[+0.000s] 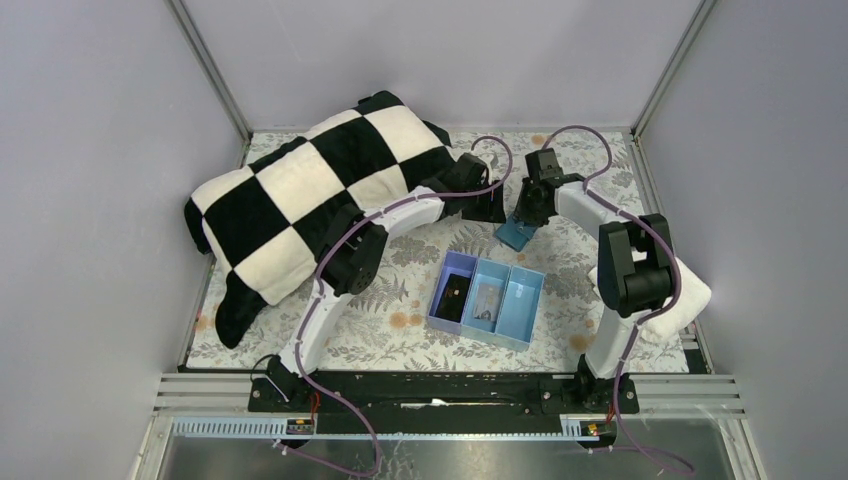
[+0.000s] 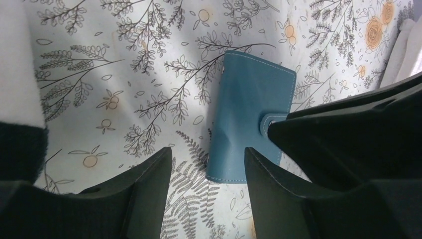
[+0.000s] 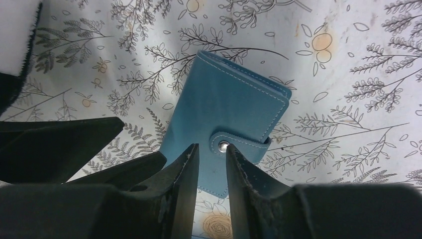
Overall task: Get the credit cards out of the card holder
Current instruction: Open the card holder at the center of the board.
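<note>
Nothing is out yet: the holder (image 3: 224,109) lies flat about midway between the far and near edges of the tabletop (image 1: 400,300), right of its middle, with its tab (image 3: 244,143) snapped shut and no cards in sight. My left gripper (image 2: 208,154) hovers over it with jaws about half apart and empty, and my right gripper (image 3: 211,149) sits at the tab with only a slim gap, gripping nothing that I can see. Left to do, I judge: unsnap the tab, fold it open and draw every card out.
</note>
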You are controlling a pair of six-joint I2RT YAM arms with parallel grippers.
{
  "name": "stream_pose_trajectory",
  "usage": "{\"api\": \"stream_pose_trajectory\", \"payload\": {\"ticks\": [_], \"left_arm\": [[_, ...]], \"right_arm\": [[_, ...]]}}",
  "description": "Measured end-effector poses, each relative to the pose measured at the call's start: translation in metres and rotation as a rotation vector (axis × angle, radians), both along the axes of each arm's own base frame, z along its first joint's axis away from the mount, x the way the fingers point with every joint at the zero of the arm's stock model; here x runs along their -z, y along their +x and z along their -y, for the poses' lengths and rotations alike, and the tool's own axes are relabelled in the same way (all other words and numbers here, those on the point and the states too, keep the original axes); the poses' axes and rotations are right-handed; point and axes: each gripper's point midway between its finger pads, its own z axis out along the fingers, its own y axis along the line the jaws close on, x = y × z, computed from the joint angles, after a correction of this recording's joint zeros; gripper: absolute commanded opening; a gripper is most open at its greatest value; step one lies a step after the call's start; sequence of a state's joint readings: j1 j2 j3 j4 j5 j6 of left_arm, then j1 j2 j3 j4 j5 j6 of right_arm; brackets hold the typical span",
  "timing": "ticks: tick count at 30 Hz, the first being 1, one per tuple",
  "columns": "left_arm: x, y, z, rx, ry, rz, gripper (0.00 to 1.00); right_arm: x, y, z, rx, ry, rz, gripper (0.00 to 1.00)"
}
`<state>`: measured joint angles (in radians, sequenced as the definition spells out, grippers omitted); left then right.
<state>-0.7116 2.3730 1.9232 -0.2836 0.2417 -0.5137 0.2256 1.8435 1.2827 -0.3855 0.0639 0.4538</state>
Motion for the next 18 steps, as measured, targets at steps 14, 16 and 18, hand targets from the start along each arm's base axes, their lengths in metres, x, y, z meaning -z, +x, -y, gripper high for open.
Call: {"api": "stream_pose_trajectory", "payload": {"ticks": [14, 16, 18], "left_arm": [[0.019, 0.002, 0.003, -0.019, 0.063, 0.008, 0.61], [0.019, 0.002, 0.003, -0.019, 0.063, 0.008, 0.61], [0.019, 0.002, 0.003, -0.019, 0.062, 0.008, 0.61]], "right_arm": [[0.022, 0.003, 0.004, 0.03, -0.051, -0.029, 0.18], [0.022, 0.003, 0.006, 0.038, -0.066, -0.026, 0.08], [0.023, 0.005, 0.008, 0.045, -0.08, -0.013, 0.0]]}}
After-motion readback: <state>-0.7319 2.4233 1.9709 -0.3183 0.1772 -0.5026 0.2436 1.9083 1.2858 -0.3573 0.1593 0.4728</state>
